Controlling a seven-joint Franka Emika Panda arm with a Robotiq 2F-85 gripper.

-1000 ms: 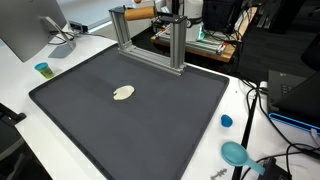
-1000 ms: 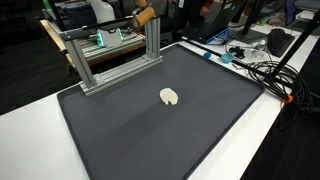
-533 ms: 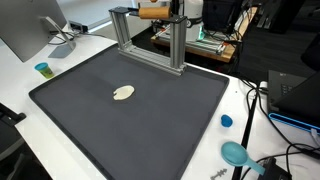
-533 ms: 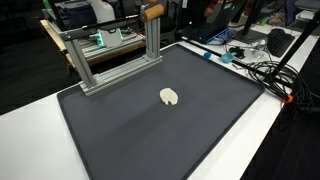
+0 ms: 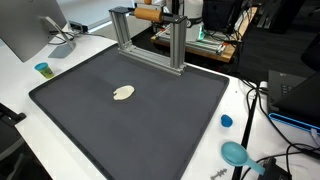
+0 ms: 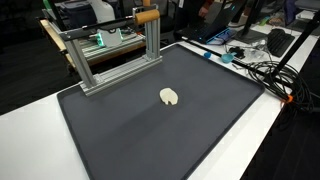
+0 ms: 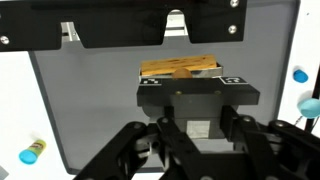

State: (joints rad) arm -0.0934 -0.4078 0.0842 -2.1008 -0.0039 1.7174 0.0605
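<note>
My gripper (image 7: 196, 128) is high at the back of the table, by the top bar of an aluminium frame (image 5: 178, 50) (image 6: 152, 45). Its fingers are about half open, gripping a black block topped by a wooden piece (image 7: 180, 68). In both exterior views the wooden piece (image 5: 148, 13) (image 6: 147, 15) shows as a short orange-brown cylinder level with the frame's top corner. The dark gripper body (image 5: 172, 12) behind it is mostly hidden. A flat pale oval object (image 5: 123, 93) (image 6: 169, 96) lies on the dark mat (image 5: 150, 120) (image 6: 150, 130), far below the gripper.
A blue cup (image 5: 42, 69) and a monitor (image 5: 25, 30) stand off the mat on one side. A blue lid, a light-blue scoop and cables (image 6: 260, 65) lie on the white table on the other side. Desks with clutter stand behind the frame.
The wooden piece, with the gripper, shifted a little sideways along the frame's top bar and then partly back. The pale oval object has not moved.
</note>
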